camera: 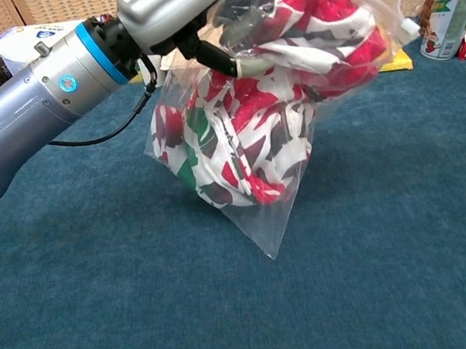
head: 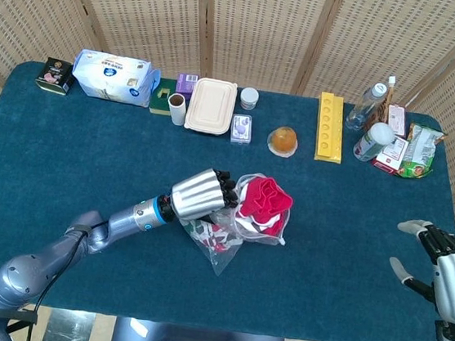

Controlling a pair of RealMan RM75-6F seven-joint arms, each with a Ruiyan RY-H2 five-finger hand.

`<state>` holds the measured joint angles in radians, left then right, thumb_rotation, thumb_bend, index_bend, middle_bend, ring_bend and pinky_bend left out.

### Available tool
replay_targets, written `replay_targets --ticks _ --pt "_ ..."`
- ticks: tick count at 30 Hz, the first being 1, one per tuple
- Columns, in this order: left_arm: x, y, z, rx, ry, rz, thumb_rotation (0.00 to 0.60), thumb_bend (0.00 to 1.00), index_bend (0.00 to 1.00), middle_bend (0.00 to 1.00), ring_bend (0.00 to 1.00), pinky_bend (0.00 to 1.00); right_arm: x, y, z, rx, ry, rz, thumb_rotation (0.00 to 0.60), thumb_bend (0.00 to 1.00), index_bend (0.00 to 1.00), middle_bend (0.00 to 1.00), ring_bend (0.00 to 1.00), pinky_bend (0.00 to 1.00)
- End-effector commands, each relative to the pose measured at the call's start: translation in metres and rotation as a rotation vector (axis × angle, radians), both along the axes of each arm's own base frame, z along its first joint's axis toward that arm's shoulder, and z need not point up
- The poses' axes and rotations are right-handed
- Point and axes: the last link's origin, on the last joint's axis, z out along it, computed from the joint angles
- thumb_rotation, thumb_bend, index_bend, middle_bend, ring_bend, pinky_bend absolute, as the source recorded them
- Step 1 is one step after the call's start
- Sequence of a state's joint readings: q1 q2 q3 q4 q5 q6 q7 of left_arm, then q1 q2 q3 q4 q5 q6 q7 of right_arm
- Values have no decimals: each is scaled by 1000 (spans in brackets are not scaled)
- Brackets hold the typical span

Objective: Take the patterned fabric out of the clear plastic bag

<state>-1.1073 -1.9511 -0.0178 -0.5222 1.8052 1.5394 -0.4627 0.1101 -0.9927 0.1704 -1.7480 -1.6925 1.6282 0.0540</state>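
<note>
On the blue-clothed table (head: 63,168), the left hand (head: 201,195) grips the lifted clear plastic bag (camera: 273,221), red-white-green patterned fabric (camera: 236,131) bunched inside; right hand (head: 443,265) fingers spread

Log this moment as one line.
left robot hand: holds clear plastic bag lifted | patterned fabric: inside bag | right robot hand: open, empty

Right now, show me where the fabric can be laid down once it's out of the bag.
Bare cloth lies between the clear plastic bag and the right hand, and left of the left hand, in front of the tissue pack. The back edge is crowded, from the dark tin to the snack packets.
</note>
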Motion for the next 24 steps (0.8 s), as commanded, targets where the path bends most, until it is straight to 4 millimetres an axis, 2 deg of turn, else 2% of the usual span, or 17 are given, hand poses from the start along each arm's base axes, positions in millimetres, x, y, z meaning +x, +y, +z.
replay_targets --ticks 1,8,15,24 --pt "9 -5 -7 13 33 -62 600 311 896 748 714 665 9 -6 0 24 28 27 600 242 337 387 484 526" --pt "23 -12 -17 30 80 -153 600 311 896 749 714 655 18 -16 -6 81 95 47 600 188 331 386 479 523" --pt "36 -18 -26 43 102 -224 600 310 896 749 714 644 35 -22 -25 174 170 81 600 153 306 375 472 514" --pt "40 -18 -28 50 98 -244 600 306 896 749 713 637 55 -27 -45 244 224 123 600 145 303 373 471 513"
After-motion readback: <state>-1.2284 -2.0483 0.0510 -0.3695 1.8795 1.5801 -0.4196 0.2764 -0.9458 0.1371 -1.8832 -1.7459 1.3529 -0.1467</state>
